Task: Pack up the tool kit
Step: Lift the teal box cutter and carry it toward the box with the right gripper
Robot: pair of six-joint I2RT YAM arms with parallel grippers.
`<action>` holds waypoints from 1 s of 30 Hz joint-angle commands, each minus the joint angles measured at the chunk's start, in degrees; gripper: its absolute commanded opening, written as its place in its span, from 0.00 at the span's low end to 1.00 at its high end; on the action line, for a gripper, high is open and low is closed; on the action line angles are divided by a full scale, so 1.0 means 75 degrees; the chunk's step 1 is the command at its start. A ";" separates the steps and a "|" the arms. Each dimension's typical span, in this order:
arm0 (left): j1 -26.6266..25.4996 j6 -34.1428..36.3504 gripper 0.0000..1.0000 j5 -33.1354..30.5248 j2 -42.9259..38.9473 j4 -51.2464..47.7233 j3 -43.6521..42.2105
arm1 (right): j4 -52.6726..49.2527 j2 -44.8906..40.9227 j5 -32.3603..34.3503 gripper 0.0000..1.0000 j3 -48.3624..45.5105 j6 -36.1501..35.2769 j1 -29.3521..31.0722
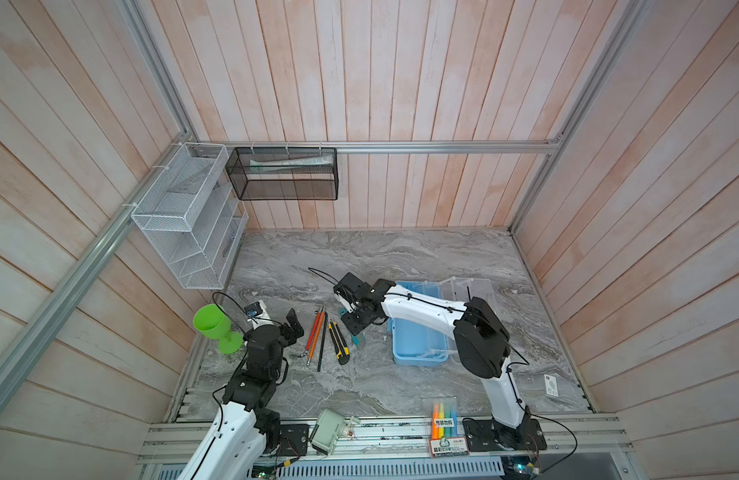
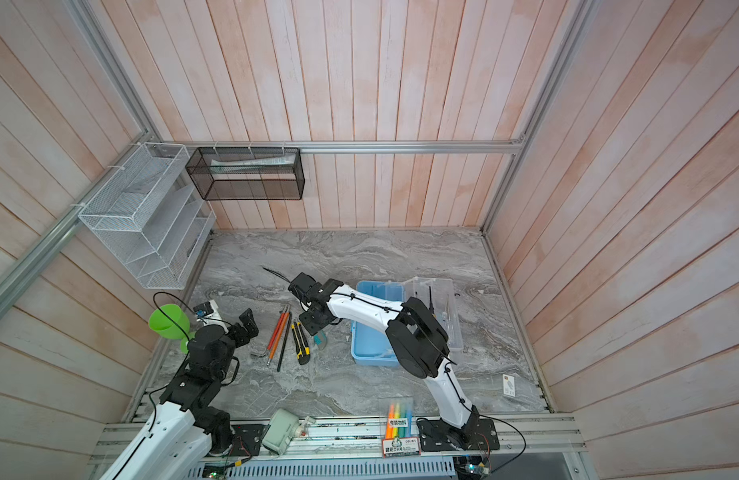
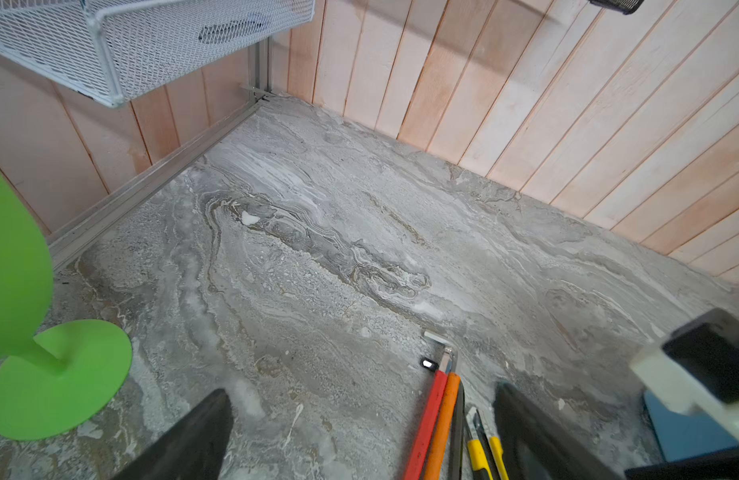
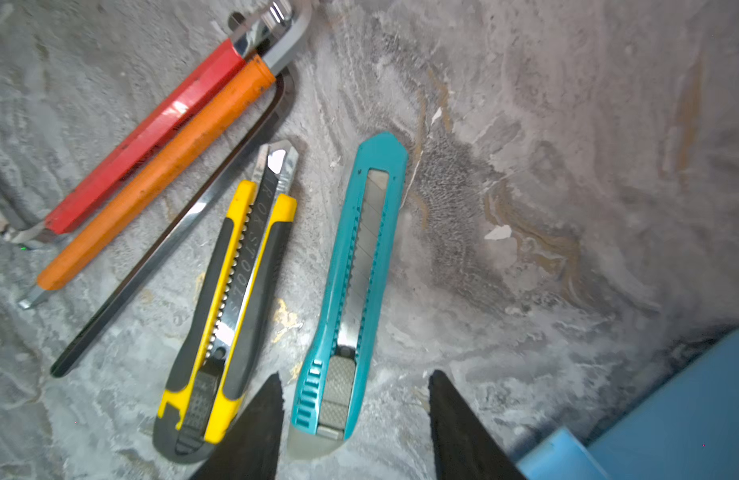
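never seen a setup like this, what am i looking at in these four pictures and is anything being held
Two white-and-black robot arms work on a marble table. Two pictures look down from overhead cameras set side by side; the other two come from a camera on each arm's wrist.

On the table lie a red and an orange-handled tool, a yellow utility knife, a teal utility knife and an open light-blue case. A green goblet and a highlighter pack also stand by.

The right gripper has its jaws open either side of the teal knife's end; nothing is held. The left gripper is open and empty.
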 commanded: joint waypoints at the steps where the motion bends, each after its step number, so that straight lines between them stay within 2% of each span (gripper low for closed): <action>1: 0.0023 0.0063 1.00 0.0083 -0.0019 0.0052 -0.0062 | -0.0486 0.0466 0.0324 0.59 0.0593 -0.0169 -0.0021; 7: 0.0039 0.0059 1.00 0.0095 -0.0027 0.0055 -0.0068 | -0.0644 0.1012 0.0329 0.61 0.1183 -0.0008 -0.0044; 19: 0.0041 0.0074 1.00 0.0107 -0.0016 0.0065 -0.0054 | -0.0468 0.1541 0.0000 0.61 0.1246 0.0290 -0.0108; 23: 0.0041 0.0072 1.00 0.0107 -0.0016 0.0063 -0.0061 | -0.0521 0.1707 0.0076 0.52 0.1415 0.0395 -0.0085; 30: 0.0042 0.0067 1.00 0.0107 -0.0010 0.0064 -0.0066 | -0.0896 0.2039 0.0153 0.27 0.1748 0.0450 -0.0073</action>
